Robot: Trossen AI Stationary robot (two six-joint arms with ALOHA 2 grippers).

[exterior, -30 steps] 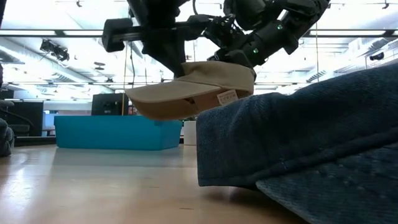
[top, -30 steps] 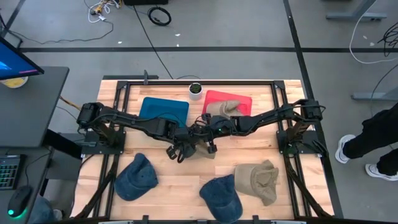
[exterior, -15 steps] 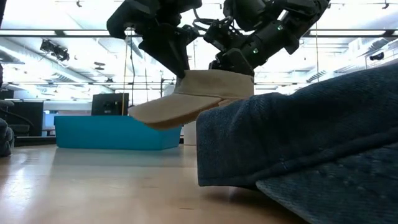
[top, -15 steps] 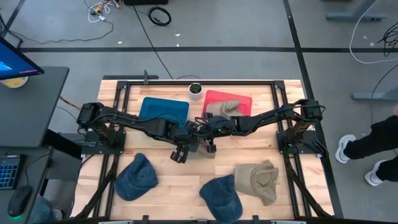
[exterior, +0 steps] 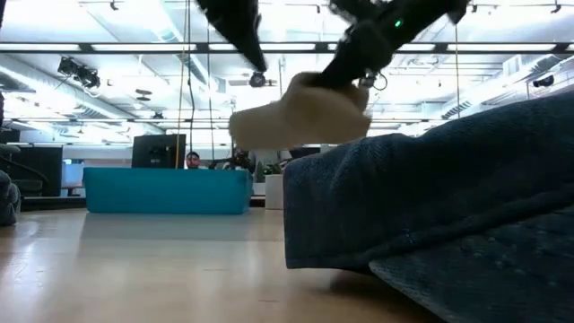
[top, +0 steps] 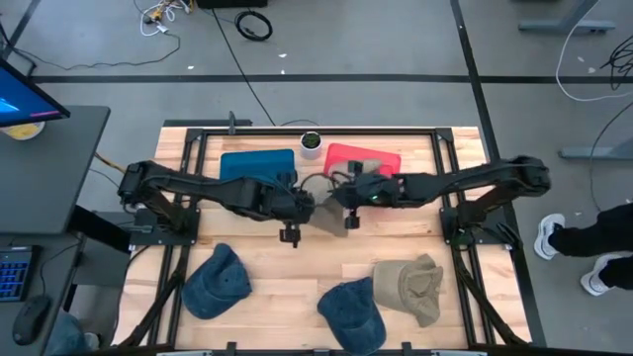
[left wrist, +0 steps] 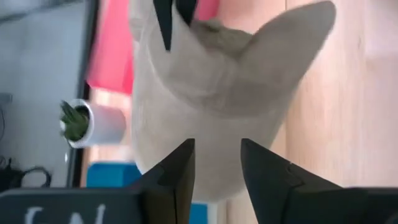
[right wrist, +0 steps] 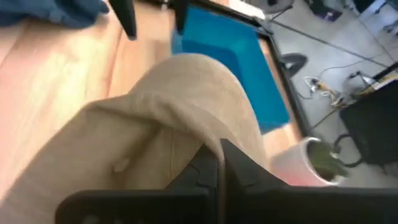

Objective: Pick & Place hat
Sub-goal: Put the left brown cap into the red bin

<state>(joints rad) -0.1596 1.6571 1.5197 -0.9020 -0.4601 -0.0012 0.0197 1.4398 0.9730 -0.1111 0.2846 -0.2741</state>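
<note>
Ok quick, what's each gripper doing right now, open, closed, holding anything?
Left gripper: open, holding nothing, just short of the tan hat.
Right gripper: closed on the tan hat, holding it off the table.

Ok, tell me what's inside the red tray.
The red plastic tray holds one tan fabric cap. The right gripper, carrying another tan cap, hides its near edge.

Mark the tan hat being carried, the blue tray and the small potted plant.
tan hat (top: 329, 215), high view, on its crown between the grippers.
blue tray (top: 247, 164), high view, on its bare floor.
potted plant (top: 312, 142), high view, on the greenery in its white pot.
</note>
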